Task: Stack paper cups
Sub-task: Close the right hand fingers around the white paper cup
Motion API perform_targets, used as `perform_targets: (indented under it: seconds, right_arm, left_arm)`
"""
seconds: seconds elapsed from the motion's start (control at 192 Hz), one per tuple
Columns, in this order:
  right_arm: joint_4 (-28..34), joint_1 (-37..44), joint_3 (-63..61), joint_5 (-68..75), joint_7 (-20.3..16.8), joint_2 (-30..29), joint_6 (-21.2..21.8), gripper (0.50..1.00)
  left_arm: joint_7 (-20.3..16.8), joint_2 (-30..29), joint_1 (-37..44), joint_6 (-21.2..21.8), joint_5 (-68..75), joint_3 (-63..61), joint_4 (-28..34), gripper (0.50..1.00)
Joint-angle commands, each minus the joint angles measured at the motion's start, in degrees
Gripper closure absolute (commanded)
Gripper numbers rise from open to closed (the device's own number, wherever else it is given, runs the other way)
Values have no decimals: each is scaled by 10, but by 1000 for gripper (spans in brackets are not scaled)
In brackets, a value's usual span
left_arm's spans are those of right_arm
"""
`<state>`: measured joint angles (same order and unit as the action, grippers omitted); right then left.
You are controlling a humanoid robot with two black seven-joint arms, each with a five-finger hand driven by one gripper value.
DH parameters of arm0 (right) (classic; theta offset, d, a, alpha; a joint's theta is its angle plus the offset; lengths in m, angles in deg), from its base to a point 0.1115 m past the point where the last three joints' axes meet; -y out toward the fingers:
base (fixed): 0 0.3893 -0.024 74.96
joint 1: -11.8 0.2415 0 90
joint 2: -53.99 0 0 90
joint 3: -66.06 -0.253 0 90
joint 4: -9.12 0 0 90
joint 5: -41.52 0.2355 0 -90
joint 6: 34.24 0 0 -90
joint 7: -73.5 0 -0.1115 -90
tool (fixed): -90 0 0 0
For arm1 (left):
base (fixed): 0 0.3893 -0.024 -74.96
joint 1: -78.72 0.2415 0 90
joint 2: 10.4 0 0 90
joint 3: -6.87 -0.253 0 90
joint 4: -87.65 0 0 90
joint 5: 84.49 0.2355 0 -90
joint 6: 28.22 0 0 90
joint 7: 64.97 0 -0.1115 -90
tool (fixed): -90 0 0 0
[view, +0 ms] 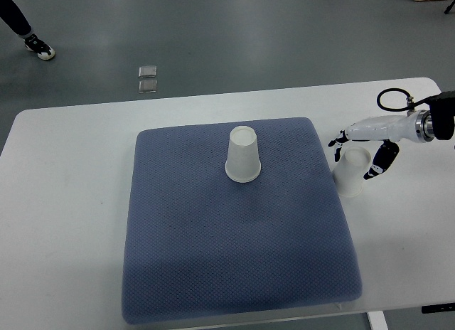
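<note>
Two paper cups are counted: one paper cup point(243, 156) is seen upside down on the mat, and a second paper cup point(350, 172) is seen on the bare table just off the mat's right edge. One blue-grey mat point(234, 259) is counted, laid on one white table point(64, 223). One robot hand is in view, the right hand point(362, 148), positioned at the second cup. Two small clear square pieces point(148, 78) are seen on the floor beyond the table. One shoe point(39, 48) of a person is visible at the upper left corner.
</note>
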<state>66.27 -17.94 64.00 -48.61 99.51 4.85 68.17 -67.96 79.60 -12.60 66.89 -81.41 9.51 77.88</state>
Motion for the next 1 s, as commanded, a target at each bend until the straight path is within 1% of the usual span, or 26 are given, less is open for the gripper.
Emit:
perform_targets:
  seconds: [0.0, 0.047, 0.24, 0.438, 0.652, 0.756, 0.824, 0.887, 0.923, 0.996]
  right_arm:
    - [-1, -2, 7, -5, -1, -3, -21, 593]
    - [-1, -2, 10, -4, -1, -3, -31, 591]
    - [-7, -14, 14, -4, -1, -9, -47, 597]
    - [-11, -30, 14, 0, -1, -18, -80, 599]
    - [-21, -39, 14, 2, -1, -21, -91, 607]
    - [-24, -41, 14, 1, -1, -21, -91, 638]
    - [-24, -41, 14, 2, 0, -21, -91, 693]
    - [-24, -41, 14, 3, 0, -20, -91, 709]
    - [-24, -41, 14, 4, 0, -21, -90, 736]
    - [-24, -41, 14, 5, 0, -21, -89, 758]
  left_arm:
    - [0, 0, -1, 0, 0, 0, 0, 500]
    - [0, 0, 0, 0, 0, 0, -1, 500]
    - [0, 0, 0, 0, 0, 0, -1, 500]
    - [0, 0, 0, 0, 0, 0, -1, 500]
    - [0, 0, 0, 0, 0, 0, 0, 500]
    - [0, 0, 0, 0, 0, 0, 0, 500]
    - [0, 0, 0, 0, 0, 0, -1, 500]
    - [0, 0, 0, 0, 0, 0, 0, 500]
    - [0, 0, 0, 1, 0, 0, -1, 500]
    - [0, 0, 0, 0, 0, 0, 0, 500]
